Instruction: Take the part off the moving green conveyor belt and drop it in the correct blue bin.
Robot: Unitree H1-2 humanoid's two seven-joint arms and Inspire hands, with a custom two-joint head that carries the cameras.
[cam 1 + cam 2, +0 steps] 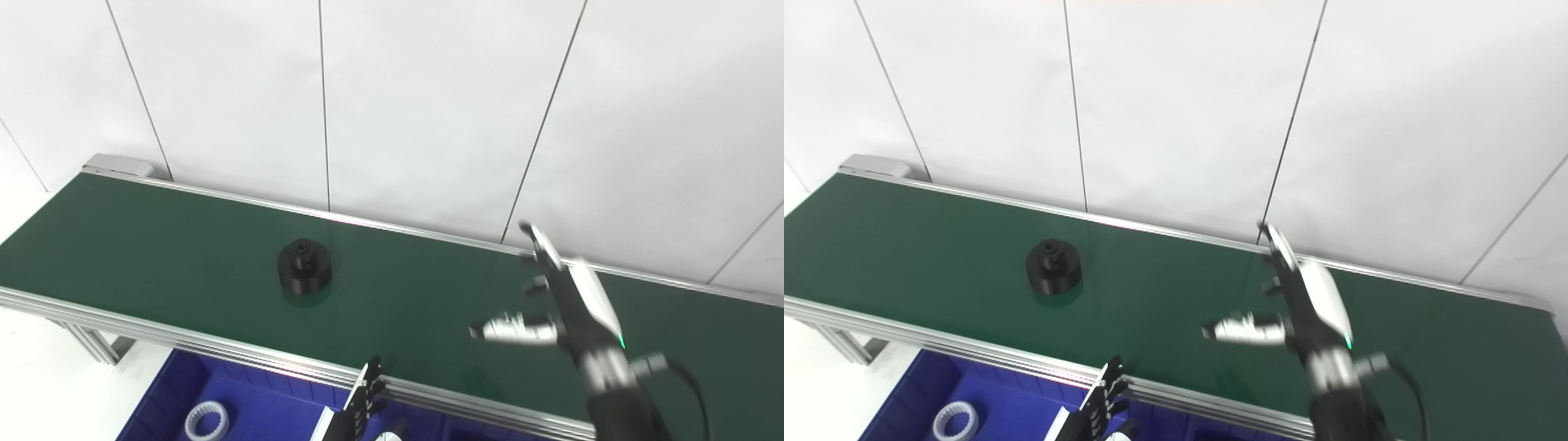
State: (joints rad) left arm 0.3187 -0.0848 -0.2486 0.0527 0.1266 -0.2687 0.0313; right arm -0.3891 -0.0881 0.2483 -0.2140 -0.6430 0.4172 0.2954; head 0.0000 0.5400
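Note:
A black round part [304, 266] with a raised hub sits upright on the green conveyor belt [153, 245], left of the middle. My right hand [560, 300] hovers over the belt well to the right of the part, open, fingers stretched forward and thumb out to the left, holding nothing. My left hand [361, 404] is low at the belt's near rail, fingers straight and pointing up, over the blue bin [184, 392]; only its upper part shows. It is empty.
A white ring-shaped part [206, 421] lies in the blue bin below the belt's near aluminium rail [257, 355]. A white panelled wall stands right behind the belt. The belt's left end [116, 164] is at the upper left.

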